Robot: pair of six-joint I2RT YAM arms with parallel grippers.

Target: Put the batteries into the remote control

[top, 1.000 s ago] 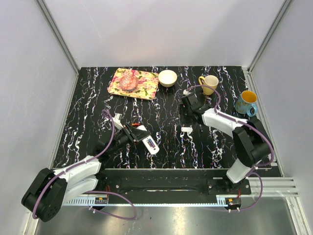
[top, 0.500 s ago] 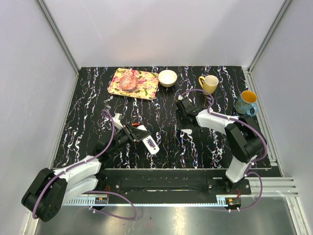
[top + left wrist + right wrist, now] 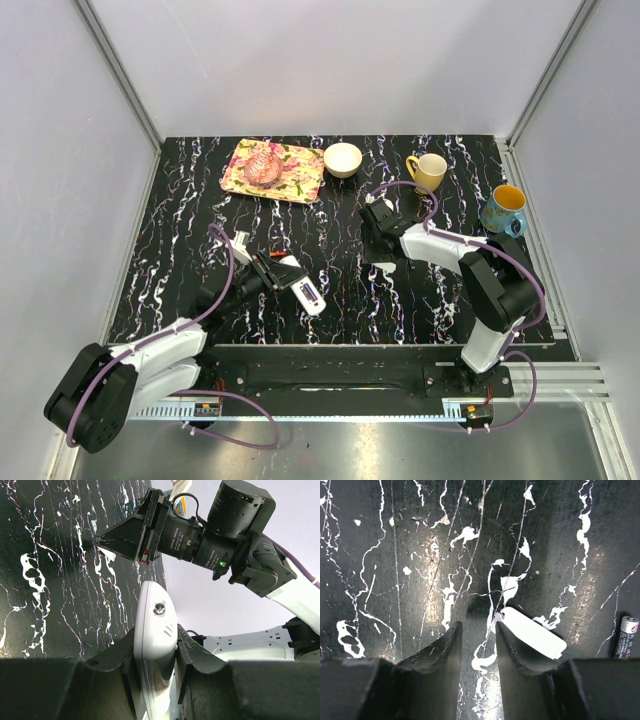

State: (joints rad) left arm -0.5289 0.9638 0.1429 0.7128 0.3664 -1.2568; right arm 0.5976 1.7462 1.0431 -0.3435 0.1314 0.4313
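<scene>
The remote control [image 3: 303, 288] is a white bar with a slot that shows coloured marks. My left gripper [image 3: 290, 276] is shut on it left of centre. In the left wrist view the remote [image 3: 155, 625] is wedged between the fingers of my left gripper [image 3: 156, 637]. My right gripper [image 3: 377, 238] hovers low over the table at the centre right. Its jaws [image 3: 477, 640] stand slightly apart with nothing between them. The small white cover piece [image 3: 532, 633] lies flat just beside the right finger, and shows in the top view [image 3: 383, 266]. One dark battery [image 3: 626, 637] with a silver end lies at the right edge.
A floral tray [image 3: 290, 175] with a pink object, a white bowl [image 3: 343, 159], a yellow mug [image 3: 428, 170] and a blue mug [image 3: 503, 208] stand along the back. The right arm [image 3: 200, 535] shows in the left wrist view, above the remote.
My right gripper has moved down, to just above the white cover piece. The left arm and the remote have not moved.
</scene>
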